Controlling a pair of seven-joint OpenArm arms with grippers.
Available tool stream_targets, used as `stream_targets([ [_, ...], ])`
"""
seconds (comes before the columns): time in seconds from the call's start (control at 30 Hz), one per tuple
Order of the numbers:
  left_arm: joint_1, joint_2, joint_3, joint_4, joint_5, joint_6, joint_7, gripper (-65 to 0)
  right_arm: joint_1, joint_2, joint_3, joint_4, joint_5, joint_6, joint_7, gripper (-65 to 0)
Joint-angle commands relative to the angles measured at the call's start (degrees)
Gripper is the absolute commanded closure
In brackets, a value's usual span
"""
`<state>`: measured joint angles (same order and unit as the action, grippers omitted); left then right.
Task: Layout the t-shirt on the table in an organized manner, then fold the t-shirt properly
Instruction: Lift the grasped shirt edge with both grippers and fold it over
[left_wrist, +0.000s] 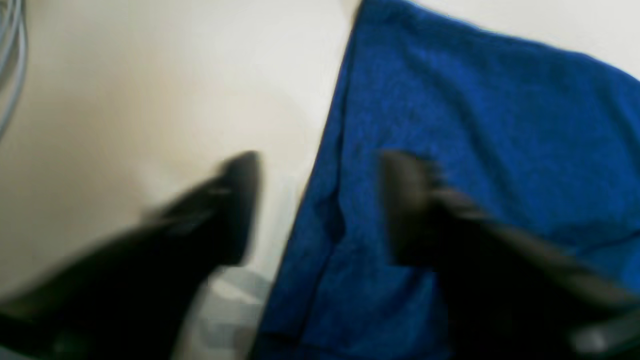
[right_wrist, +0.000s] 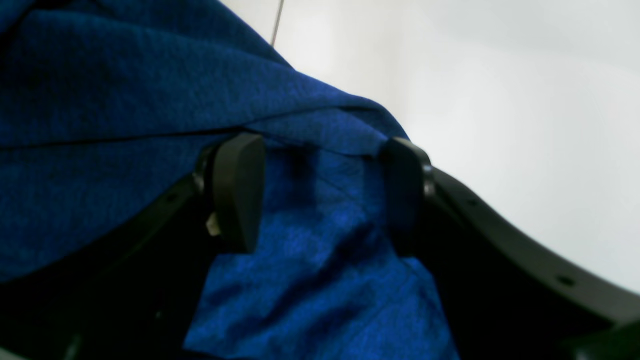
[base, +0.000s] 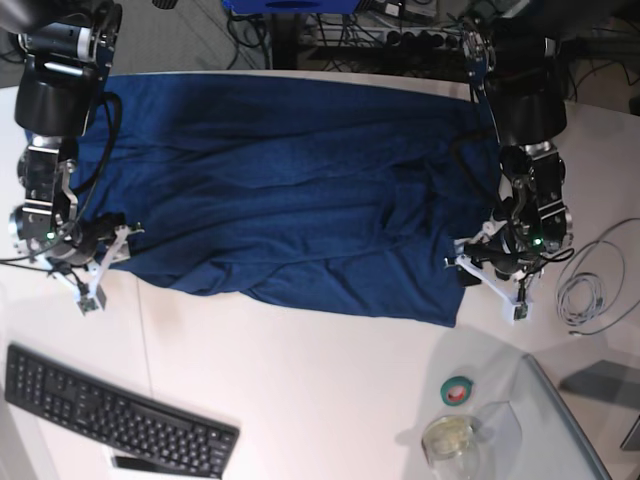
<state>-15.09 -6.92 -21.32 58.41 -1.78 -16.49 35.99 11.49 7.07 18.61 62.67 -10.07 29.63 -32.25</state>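
Note:
The dark blue t-shirt (base: 290, 190) lies spread wide across the white table (base: 300, 380), with wrinkles and its front hem folded over. My left gripper (base: 470, 265) is at the shirt's front right corner. In the blurred left wrist view the left gripper (left_wrist: 320, 205) is open, one finger over the bare table (left_wrist: 150, 75), the other over the t-shirt (left_wrist: 475, 100), whose edge runs between them. My right gripper (base: 110, 245) is at the shirt's left edge. It is open (right_wrist: 322, 195), with the t-shirt (right_wrist: 125, 90) lying between its fingers and a fold just beyond the fingertips.
A black keyboard (base: 115, 415) lies at the front left. At the front right are a green tape roll (base: 459, 390), a glass jar (base: 447, 440) and a grey glassy panel (base: 560, 430). A white cable coil (base: 590, 290) lies right of the left arm.

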Motion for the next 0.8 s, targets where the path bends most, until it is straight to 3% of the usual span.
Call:
stream_targets([
  [0.0, -2.0, -0.5, -0.1, -1.2, -0.7, -0.2, -2.7, -44.3, 1.4, 0.5, 0.0, 1.1, 0.4, 0.3, 1.0, -35.6],
  [0.13, -4.5, -0.6, 0.0, -9.9, -0.4, -0.2, -8.3, -41.1, 1.4, 0.6, 0.0, 1.1, 0.4, 0.3, 1.0, -35.6],
  [0.27, -5.6, -0.6, 0.0, -15.7, -0.1, -0.2, -10.9, -32.7, 1.4, 0.7, 0.2, 1.1, 0.4, 0.3, 1.0, -35.6],
  [0.33, -5.6, -0.6, 0.0, -16.4, -0.1, -0.2, -11.7, -23.9, 1.4, 0.8, 0.2, 1.1, 0.4, 0.3, 1.0, -35.6],
  [0.43, -5.3, -0.6, 0.0, -16.4, -0.3, -0.2, -11.5, 0.0, 1.4, 0.8, 0.2, 1.1, 0.4, 0.3, 1.0, -35.6],
  [0.67, -5.0, -0.8, 0.1, -15.6, -0.2, -0.3, -11.1, 0.0, 1.4, 0.8, 0.1, 1.1, 0.4, 0.3, 1.0, -35.6],
  [0.77, -4.6, -0.6, 0.0, -10.9, -0.6, -0.3, -6.1, 0.0, 1.4, 0.8, 0.2, 1.1, 0.4, 0.3, 1.0, -35.6],
])
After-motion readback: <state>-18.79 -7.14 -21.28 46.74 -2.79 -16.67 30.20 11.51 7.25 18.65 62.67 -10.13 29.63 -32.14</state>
